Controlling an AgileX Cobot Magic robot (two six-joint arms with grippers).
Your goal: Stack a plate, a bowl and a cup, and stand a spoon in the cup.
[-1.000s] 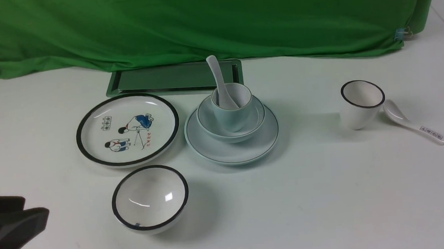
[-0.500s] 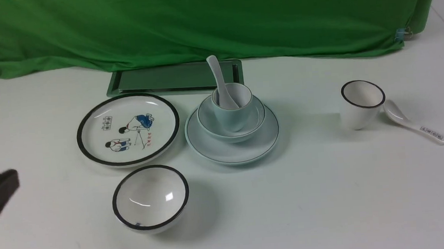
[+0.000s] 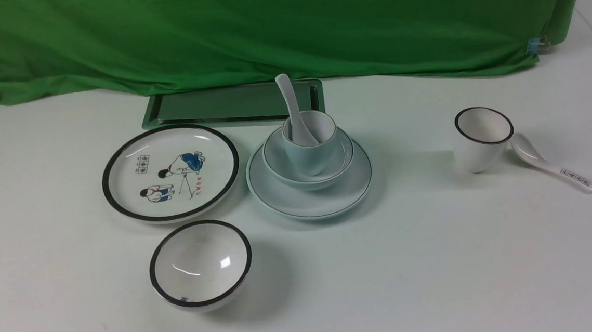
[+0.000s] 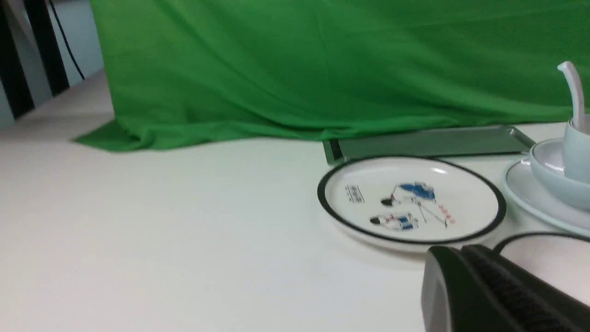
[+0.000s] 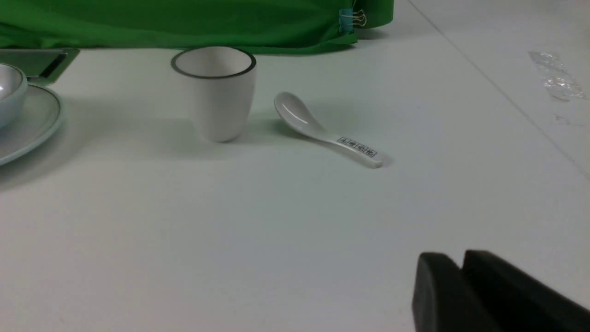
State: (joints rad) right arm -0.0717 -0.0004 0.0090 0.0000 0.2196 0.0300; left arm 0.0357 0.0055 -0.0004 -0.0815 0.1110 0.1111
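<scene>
Near the middle of the white table [image 3: 439, 281], toward its far edge, we see the glossy pale blue-green plate [image 3: 350, 191] carrying the shallow round bowl [image 3: 274, 159], the small cup [image 3: 321, 154] upright inside it. The smooth white ceramic spoon [image 3: 292, 106] stands in the cup, scoop down, handle leaning up toward the far-left corner. Our left pincer [image 4: 461, 272] is shut and our right pincer [image 5: 463, 276] slightly open, both holding nothing.
</scene>
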